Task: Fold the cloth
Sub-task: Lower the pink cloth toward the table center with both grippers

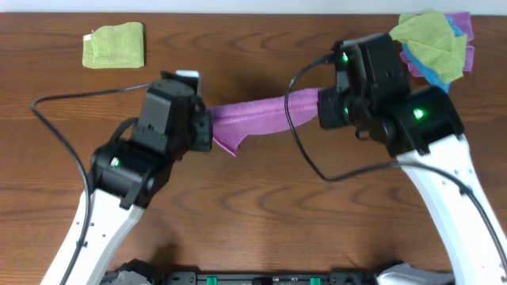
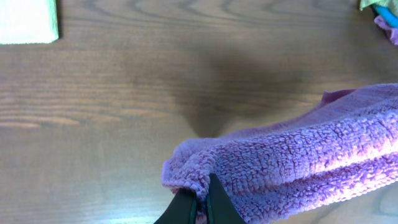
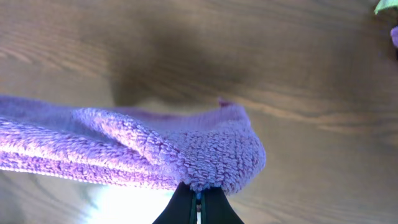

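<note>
The left pincer [image 2: 198,203] and the right pincer [image 3: 199,203] each clamp one end of the cloth [image 1: 255,115], stretched between them, apparently hanging clear of the table [image 1: 261,207] beneath it.

cloth [image 1: 261,115] ends: covered by both wrists from overhead
left gripper [image 2: 199,199]: fingers cropped at bottom edge
right gripper [image 3: 198,196]: likewise cropped
cloth heap [image 1: 432,43]: cut by top edge
green cloth [image 2: 25,22]: only a corner, washed out

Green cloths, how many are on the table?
2: a folded green cloth at the far left, and a crumpled green cloth atop the far-right pile; the pile may hide more.
</note>
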`<action>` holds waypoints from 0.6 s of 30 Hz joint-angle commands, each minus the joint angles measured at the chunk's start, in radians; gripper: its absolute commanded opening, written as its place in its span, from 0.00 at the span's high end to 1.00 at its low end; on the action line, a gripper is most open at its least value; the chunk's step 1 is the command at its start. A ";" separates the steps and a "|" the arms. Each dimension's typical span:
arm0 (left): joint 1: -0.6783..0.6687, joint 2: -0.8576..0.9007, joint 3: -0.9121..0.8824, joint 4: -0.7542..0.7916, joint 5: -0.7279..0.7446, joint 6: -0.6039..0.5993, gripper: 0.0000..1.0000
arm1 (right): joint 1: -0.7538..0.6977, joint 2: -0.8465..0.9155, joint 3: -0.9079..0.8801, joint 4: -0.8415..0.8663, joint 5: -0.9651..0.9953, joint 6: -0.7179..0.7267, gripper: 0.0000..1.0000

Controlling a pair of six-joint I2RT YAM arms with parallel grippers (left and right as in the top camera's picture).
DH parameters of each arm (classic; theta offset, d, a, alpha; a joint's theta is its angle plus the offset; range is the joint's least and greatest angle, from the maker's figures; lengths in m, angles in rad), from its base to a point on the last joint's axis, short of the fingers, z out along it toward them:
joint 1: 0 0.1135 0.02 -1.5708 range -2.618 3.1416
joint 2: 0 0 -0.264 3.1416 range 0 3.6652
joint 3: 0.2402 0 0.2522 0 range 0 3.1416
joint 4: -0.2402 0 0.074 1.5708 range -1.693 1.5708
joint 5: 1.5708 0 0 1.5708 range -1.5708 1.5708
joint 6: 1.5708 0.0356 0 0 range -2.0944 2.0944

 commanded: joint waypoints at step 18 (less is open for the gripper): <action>-0.036 -0.087 -0.145 -0.047 -0.110 -0.127 0.94 | 0.010 -0.139 -0.246 0.054 0.010 0.039 0.98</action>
